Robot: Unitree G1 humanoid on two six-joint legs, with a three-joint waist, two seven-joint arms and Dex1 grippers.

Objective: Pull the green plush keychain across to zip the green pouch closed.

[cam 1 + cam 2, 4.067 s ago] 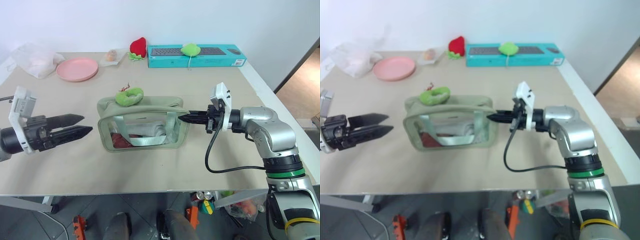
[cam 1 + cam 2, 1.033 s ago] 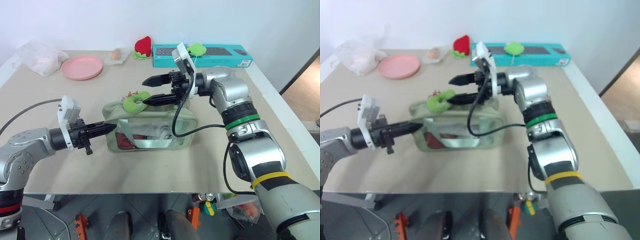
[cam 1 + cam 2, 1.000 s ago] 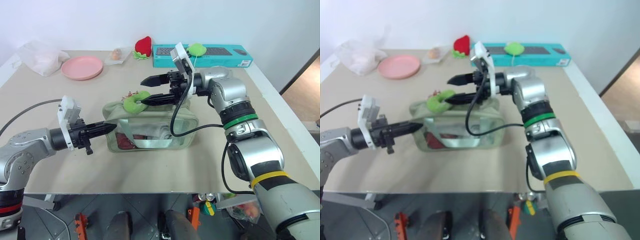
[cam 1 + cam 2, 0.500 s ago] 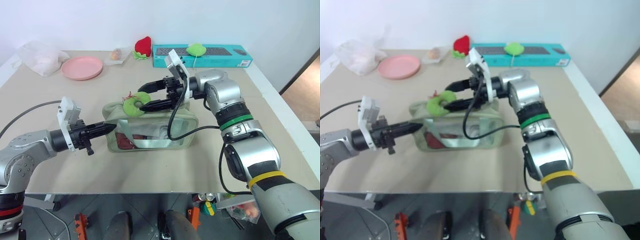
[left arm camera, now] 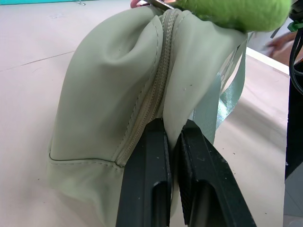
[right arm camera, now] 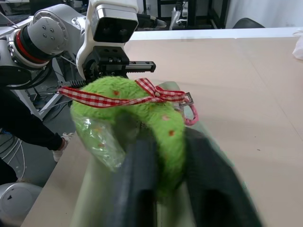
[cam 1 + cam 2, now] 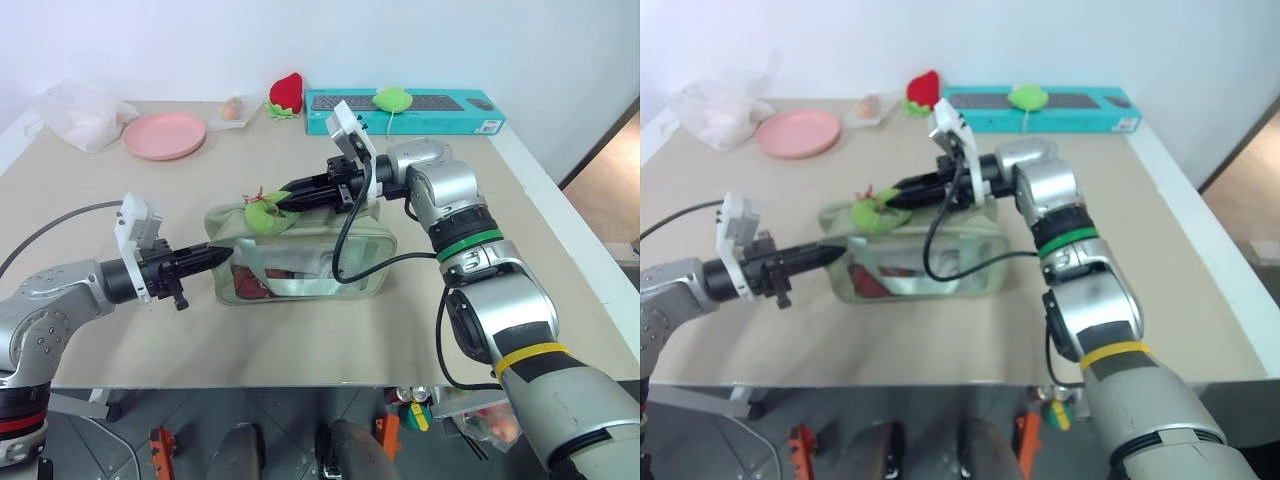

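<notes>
The green pouch (image 7: 300, 252) lies on the table, its clear window facing me. On its top at the left end sits the green plush keychain (image 7: 261, 214), bright lime with a red checked ribbon. My right gripper (image 7: 278, 204) reaches in from the right and is shut on the keychain (image 6: 135, 111), one finger (image 6: 203, 179) on each side of the squeezed plush. My left gripper (image 7: 216, 256) lies level and is shut on the fabric at the pouch's left end, beside the zipper (image 5: 156, 90); its fingers (image 5: 147, 179) pinch a fold of the pouch (image 5: 104, 94).
At the back stand a teal keyboard box (image 7: 440, 112) with a lime plush (image 7: 393, 98) on it, a red strawberry plush (image 7: 286, 92), a pink plate (image 7: 165, 135) and a plastic bag (image 7: 85, 110). My right arm's black cable (image 7: 345, 250) hangs over the pouch. A person's dark sleeve (image 6: 23, 127) is beyond the table.
My right gripper, open around the keychain half a second ago, has shut on it and squeezed the plush. The left gripper has kept its hold on the pouch's end.
</notes>
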